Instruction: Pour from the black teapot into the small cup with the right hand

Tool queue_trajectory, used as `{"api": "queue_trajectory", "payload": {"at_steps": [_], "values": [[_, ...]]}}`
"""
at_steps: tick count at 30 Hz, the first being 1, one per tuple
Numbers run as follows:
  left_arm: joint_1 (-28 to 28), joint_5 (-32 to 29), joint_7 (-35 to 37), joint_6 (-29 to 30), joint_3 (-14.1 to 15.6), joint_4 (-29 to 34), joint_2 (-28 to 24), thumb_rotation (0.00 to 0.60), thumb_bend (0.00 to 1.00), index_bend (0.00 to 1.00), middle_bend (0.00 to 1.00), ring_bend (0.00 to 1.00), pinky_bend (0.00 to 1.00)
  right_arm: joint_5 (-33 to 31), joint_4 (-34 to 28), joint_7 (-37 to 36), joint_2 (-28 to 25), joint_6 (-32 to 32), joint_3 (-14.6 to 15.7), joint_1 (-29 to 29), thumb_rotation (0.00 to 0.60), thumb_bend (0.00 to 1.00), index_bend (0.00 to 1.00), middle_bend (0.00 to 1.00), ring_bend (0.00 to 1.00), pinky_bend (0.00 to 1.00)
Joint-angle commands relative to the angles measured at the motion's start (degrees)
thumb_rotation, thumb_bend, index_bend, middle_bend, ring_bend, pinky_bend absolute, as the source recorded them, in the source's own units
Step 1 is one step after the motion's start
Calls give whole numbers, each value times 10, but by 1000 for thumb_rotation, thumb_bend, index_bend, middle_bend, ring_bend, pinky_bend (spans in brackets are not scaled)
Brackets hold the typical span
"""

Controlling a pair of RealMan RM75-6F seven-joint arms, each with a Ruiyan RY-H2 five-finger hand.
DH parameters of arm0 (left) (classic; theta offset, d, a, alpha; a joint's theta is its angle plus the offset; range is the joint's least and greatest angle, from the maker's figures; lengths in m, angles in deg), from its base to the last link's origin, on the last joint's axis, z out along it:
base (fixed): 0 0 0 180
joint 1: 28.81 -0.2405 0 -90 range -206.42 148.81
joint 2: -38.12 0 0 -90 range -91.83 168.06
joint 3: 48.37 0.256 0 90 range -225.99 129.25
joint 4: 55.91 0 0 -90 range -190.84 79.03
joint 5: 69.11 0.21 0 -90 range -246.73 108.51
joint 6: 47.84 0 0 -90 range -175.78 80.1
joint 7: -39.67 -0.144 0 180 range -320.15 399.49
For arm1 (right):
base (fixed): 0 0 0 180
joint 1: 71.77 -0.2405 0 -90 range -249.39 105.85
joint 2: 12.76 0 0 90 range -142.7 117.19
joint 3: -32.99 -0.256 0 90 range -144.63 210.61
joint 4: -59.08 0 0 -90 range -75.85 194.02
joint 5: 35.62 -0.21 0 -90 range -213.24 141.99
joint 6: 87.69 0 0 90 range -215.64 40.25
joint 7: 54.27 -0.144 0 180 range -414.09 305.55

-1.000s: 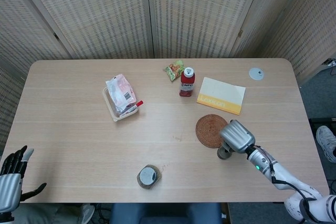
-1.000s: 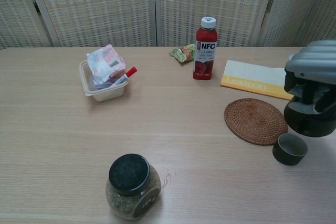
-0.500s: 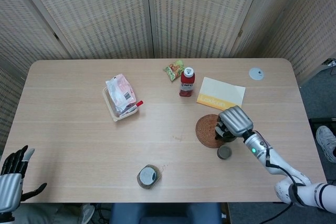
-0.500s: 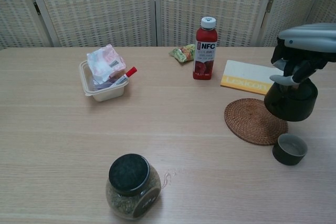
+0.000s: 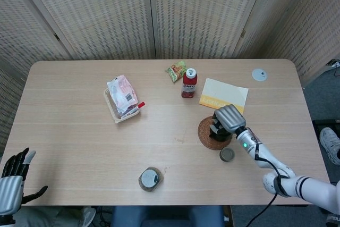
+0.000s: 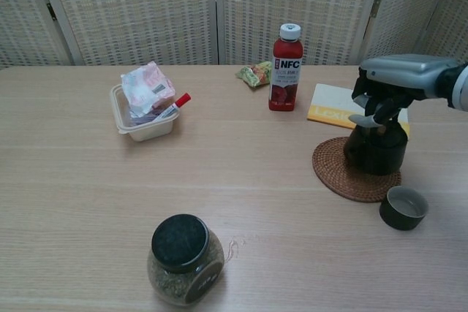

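Observation:
The black teapot is held upright just above the round woven coaster, and my right hand grips it from above. In the head view the right hand covers most of the teapot over the coaster. The small dark cup sits on the table just right of and nearer than the coaster, apart from the teapot; in the head view the cup lies below the hand. My left hand hangs off the table's near left corner, fingers spread, holding nothing.
A red NFC bottle and a snack packet stand at the back. A yellow-edged booklet lies behind the coaster. A plastic tub with packets is at the left, a dark-lidded jar near the front edge, and a small disc far right.
My right hand has carried the teapot from above the cup back and to the left, and is lowering it upright toward the coaster. The left hand has not moved.

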Motion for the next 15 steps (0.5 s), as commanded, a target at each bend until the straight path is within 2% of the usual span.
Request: {"api": "queue_trajectory", "payload": {"at_steps": [1,5,11,15], "values": [[0,-1,1,0,0,-1,0,600,13,0,0,0,0,2,22,-15,20,8,0,-5,493,341,892,965,920,581],[-1,-2,3,0,0,-3,0,600,13,0,0,0,0,11,39,-26,34,10,3,-8,493,339,892,954,918,513],[-1,-2,5,-1,0,-5,1,600,13,0,0,0,0,18,48,-31,41,10,4,-11,493,339,892,953,911,319],[0,-2,6,-2,0,-7,2,600,13,0,0,0,0,21,50,-26,42,9,5,-13,493,339,892,953,910,291]]}}
